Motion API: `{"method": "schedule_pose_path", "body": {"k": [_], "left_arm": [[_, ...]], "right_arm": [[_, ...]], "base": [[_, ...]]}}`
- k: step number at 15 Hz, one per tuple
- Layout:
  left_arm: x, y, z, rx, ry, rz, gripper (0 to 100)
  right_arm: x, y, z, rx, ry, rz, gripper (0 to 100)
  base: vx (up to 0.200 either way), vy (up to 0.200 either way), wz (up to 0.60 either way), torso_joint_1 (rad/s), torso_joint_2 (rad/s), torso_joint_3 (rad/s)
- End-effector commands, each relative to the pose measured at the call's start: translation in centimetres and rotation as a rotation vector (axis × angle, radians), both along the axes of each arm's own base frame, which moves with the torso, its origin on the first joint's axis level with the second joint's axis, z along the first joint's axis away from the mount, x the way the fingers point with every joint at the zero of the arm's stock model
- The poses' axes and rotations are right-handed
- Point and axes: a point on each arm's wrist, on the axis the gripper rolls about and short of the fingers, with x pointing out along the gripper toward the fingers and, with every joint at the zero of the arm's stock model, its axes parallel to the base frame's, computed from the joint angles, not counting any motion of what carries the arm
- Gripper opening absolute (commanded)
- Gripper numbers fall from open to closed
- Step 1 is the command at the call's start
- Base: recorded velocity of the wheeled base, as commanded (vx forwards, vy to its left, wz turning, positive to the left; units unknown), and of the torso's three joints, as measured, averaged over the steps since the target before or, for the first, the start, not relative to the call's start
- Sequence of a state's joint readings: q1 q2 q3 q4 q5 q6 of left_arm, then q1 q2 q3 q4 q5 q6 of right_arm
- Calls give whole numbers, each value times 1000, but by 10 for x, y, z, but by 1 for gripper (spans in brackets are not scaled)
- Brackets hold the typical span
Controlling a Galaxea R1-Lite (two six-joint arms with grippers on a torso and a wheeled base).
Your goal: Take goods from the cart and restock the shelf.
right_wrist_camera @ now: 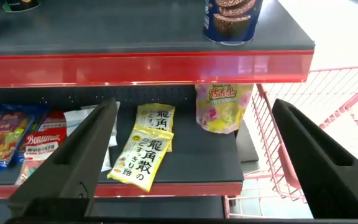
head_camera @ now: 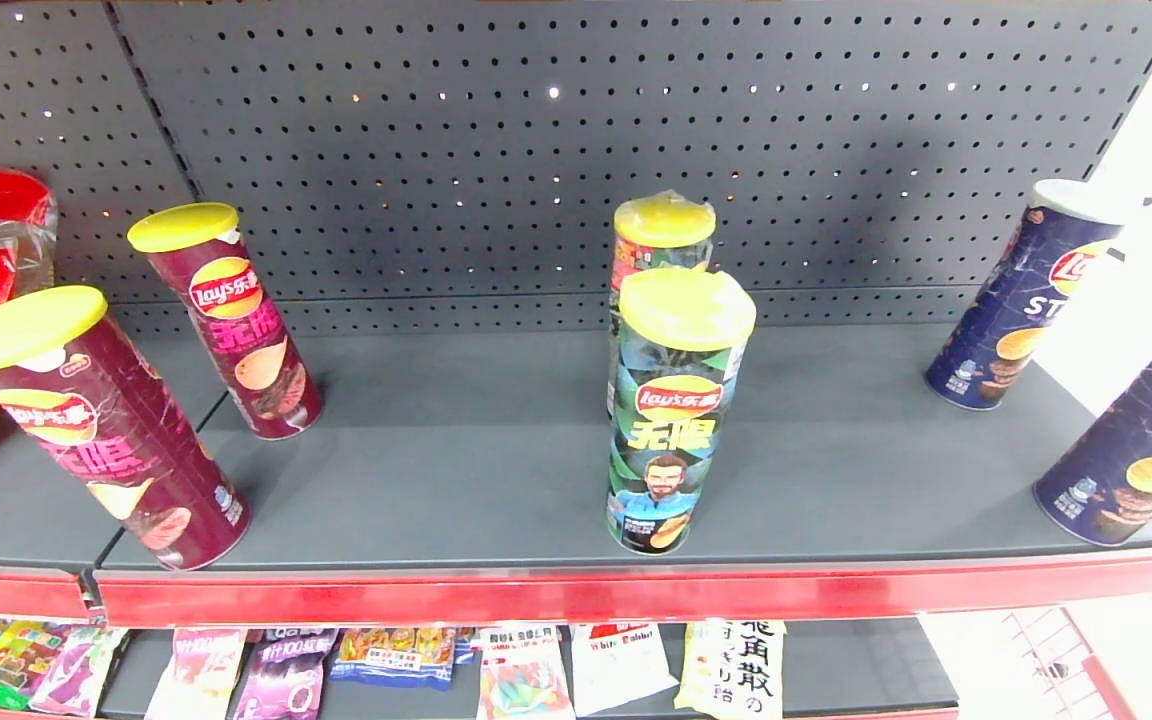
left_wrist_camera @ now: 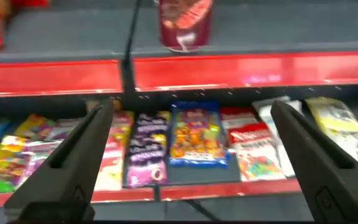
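You have six chip cans standing on the upper shelf [head_camera: 496,470]. At its left end the front maroon can [head_camera: 106,430] sits near the red lip, with the rear maroon can [head_camera: 236,320] behind it, nearer the pegboard [head_camera: 536,150]. In the middle the front green can [head_camera: 671,420] stands just in front of the rear green can [head_camera: 661,235] and partly hides it. At the right end the rear navy can [head_camera: 1021,300] and the front navy can [head_camera: 1136,440] stand apart from each other. The pink wire cart [right_wrist_camera: 347,70] is beside the shelf's right end, lower down.

Your left gripper [left_wrist_camera: 191,107] hangs in front of the lower shelf [right_wrist_camera: 204,162] with its fingers spread wide and nothing between them. It faces a row of snack bags, among them a blue bag [left_wrist_camera: 196,134]. Your right gripper [right_wrist_camera: 194,104] is spread just as wide and holds nothing, facing the yellow packets [right_wrist_camera: 143,158] lying flat on that lower shelf near its right end
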State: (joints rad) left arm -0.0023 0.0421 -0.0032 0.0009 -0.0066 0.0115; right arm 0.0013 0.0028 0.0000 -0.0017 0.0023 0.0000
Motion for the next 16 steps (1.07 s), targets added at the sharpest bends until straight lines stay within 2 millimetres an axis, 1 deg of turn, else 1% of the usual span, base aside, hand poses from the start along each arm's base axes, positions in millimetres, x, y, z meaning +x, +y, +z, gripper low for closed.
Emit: {"method": "schedule_pose_path", "body": {"k": [1,16], "left_arm": [[-3,1,-1,-6,-38,46,100],[-3,1,-1,-5,-38,41,100]], "right_arm": [[0,0,0,-2,-1,1,100],[0,0,0,0,-1,1,100]], "base": [[0,0,0,0,0,0],[0,0,0,0,0,0]]}}
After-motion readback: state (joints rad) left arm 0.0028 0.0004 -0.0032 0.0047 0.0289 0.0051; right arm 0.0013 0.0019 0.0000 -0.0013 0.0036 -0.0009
